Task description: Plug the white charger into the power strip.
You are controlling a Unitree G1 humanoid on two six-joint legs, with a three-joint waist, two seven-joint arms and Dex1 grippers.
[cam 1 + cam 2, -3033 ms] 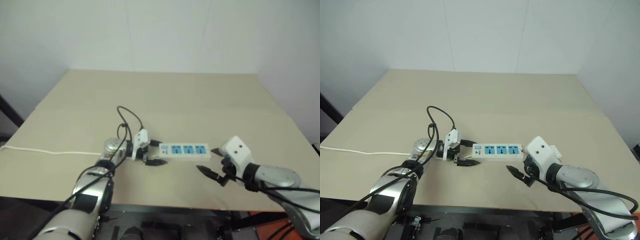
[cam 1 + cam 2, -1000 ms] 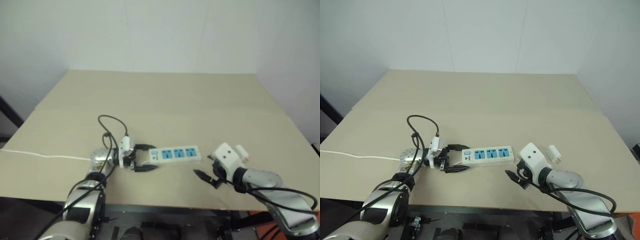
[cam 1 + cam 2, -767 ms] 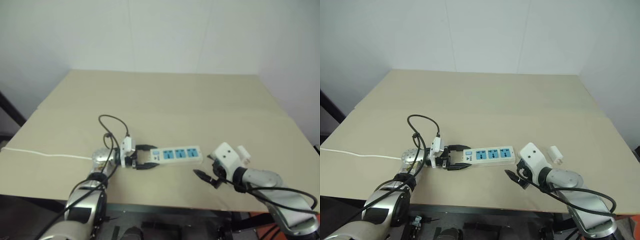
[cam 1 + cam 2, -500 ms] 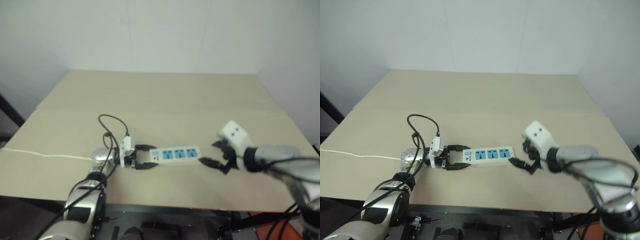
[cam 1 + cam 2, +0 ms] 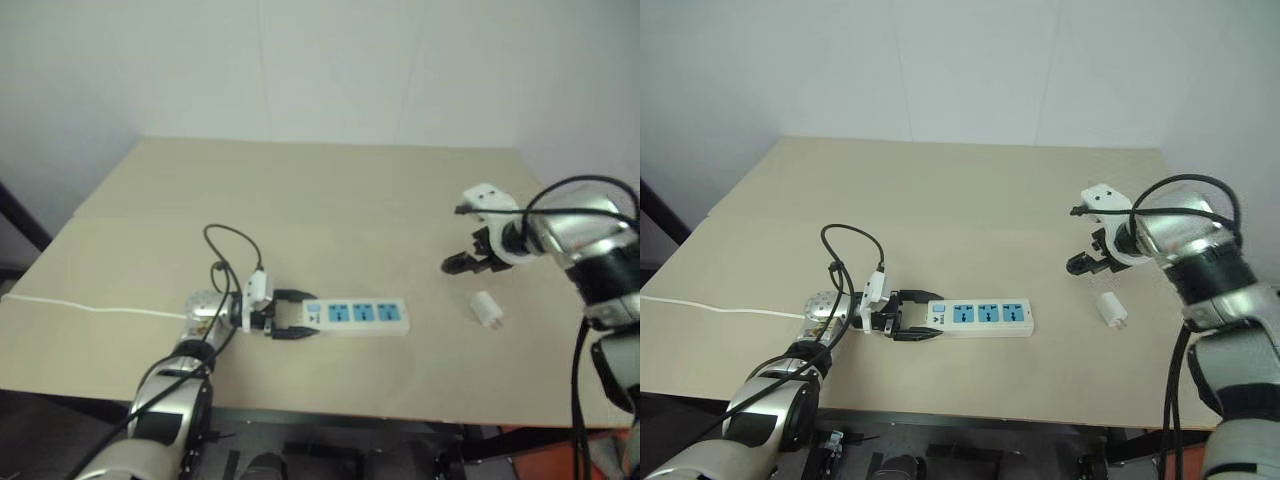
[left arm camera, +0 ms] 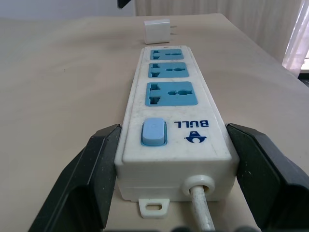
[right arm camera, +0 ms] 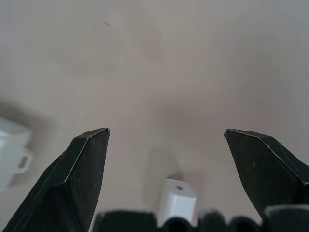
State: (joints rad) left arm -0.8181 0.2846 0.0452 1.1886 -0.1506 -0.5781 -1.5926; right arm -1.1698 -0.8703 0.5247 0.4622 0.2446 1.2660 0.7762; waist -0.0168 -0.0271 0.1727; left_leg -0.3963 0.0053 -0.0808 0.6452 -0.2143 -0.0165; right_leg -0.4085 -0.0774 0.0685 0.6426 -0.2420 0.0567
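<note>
Power strip cord (image 6: 202,212): cut off at the frame's lower edge.
White charger (image 7: 176,202): lower part hidden behind the claw base.
White object (image 7: 12,145): blurred, cut by left edge; unidentifiable.

Two black tapered fingers of the right gripper (image 7: 166,169) spread wide apart, plain beige tabletop (image 7: 159,63) beneath, small white rectangular plastic charger (image 7: 176,202) lying on it between the fingers — untouched, a blurred white object (image 7: 12,145) at the frame's edge — unclear.
</note>
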